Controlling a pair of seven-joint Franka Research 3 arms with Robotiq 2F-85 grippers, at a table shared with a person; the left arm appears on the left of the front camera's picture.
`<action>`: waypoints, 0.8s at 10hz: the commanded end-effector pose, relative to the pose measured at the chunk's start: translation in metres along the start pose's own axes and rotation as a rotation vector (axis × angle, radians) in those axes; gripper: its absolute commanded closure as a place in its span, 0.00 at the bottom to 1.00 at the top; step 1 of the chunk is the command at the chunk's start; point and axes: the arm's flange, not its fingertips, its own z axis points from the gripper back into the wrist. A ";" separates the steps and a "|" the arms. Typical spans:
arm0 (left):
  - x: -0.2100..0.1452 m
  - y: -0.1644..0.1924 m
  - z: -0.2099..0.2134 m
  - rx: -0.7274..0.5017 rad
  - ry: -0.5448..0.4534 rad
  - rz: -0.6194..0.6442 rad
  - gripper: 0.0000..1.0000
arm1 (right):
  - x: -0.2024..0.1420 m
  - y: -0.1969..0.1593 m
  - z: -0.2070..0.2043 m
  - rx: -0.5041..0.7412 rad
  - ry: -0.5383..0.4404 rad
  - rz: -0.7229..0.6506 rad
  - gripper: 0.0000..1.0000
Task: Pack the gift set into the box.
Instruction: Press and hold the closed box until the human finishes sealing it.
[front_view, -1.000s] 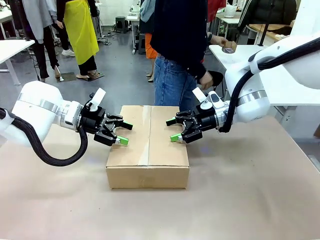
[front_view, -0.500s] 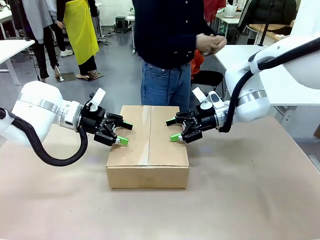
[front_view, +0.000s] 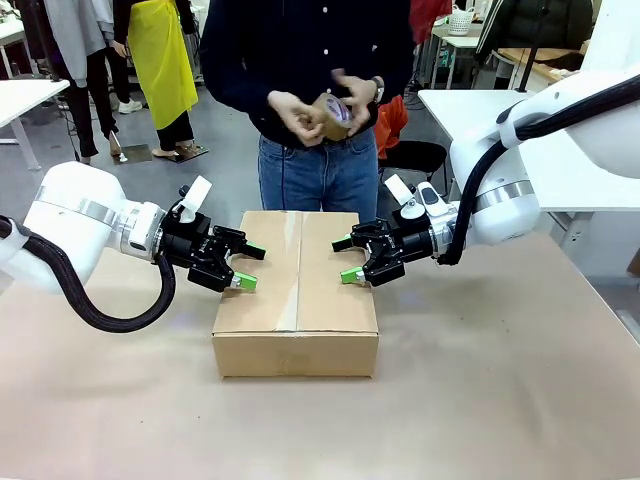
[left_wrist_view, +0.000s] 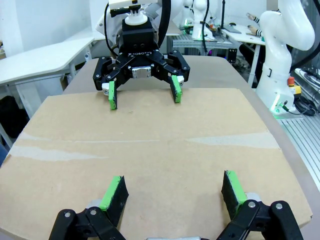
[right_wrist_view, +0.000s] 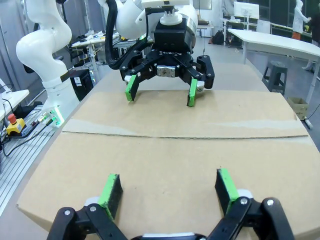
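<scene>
A large brown corrugated cardboard box (front_view: 296, 290), flaps closed with no tape down its seam, sits mid-table on the brown paper-covered table (front_view: 480, 400). The left gripper (front_view: 243, 266) and right gripper (front_view: 345, 260) hover over opposite ends of its top, both with green-padded fingers spread wide (neither holds anything). Across the table, a person's hands (front_view: 310, 108) hold a roll of brown packing tape (front_view: 332, 113).
</scene>
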 end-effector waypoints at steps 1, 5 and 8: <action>-0.002 -0.002 0.001 0.004 0.007 0.002 0.00 | -0.002 0.002 0.000 -0.003 0.007 -0.008 0.00; -0.002 -0.002 0.001 0.004 0.007 0.002 0.00 | -0.002 0.002 0.000 -0.003 0.007 -0.008 0.00; -0.002 -0.002 0.001 0.004 0.007 0.002 0.00 | -0.002 0.002 0.000 -0.003 0.007 -0.008 0.00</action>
